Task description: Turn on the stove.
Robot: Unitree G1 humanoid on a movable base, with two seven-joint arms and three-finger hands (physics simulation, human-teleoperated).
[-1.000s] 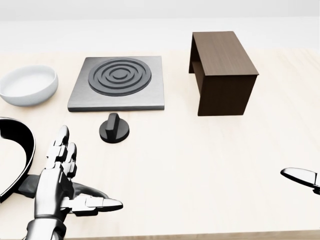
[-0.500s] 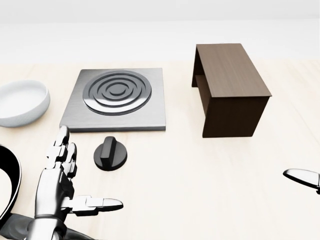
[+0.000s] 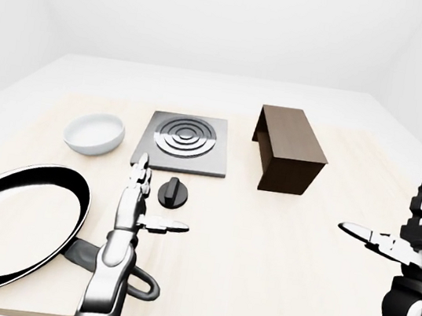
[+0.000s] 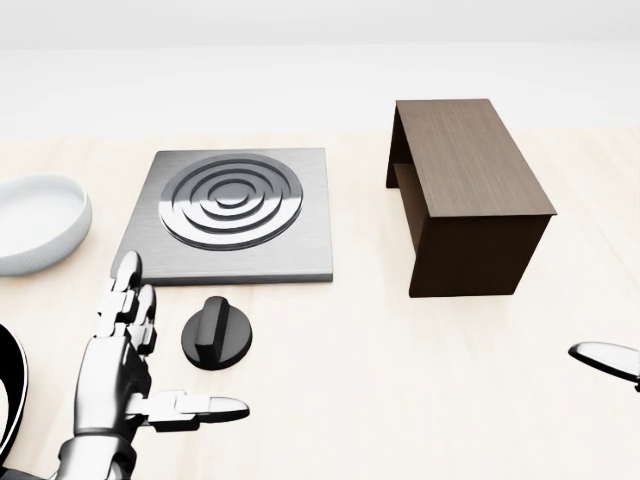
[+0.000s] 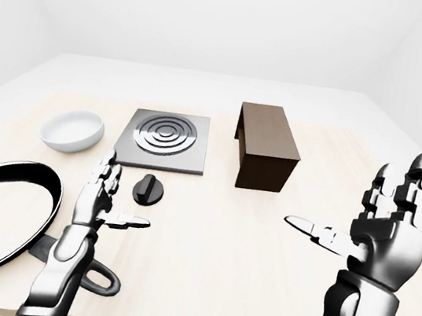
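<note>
The stove is a grey square plate [image 4: 300,255] with a dark ringed burner [image 4: 232,207], at the upper left of the head view. Its black round knob [image 4: 216,336] sits on the table just below the plate. My left hand [image 4: 150,375] is open, fingers spread, just left of and below the knob and apart from it. My right hand [image 5: 380,223] is open and empty at the right of the right-eye view, far from the stove; only one fingertip [image 4: 605,357] shows at the right edge of the head view.
A white bowl [image 4: 35,225] lies left of the stove. A dark wooden box-like stand [image 4: 465,195] stands to its right. A black frying pan [image 3: 10,227] lies on the table at the lower left, its handle under my left forearm.
The whole picture has slid down and toward me: the camera moved nearer the table. The stove and knob look larger. My left hand stays open beside the knob.
</note>
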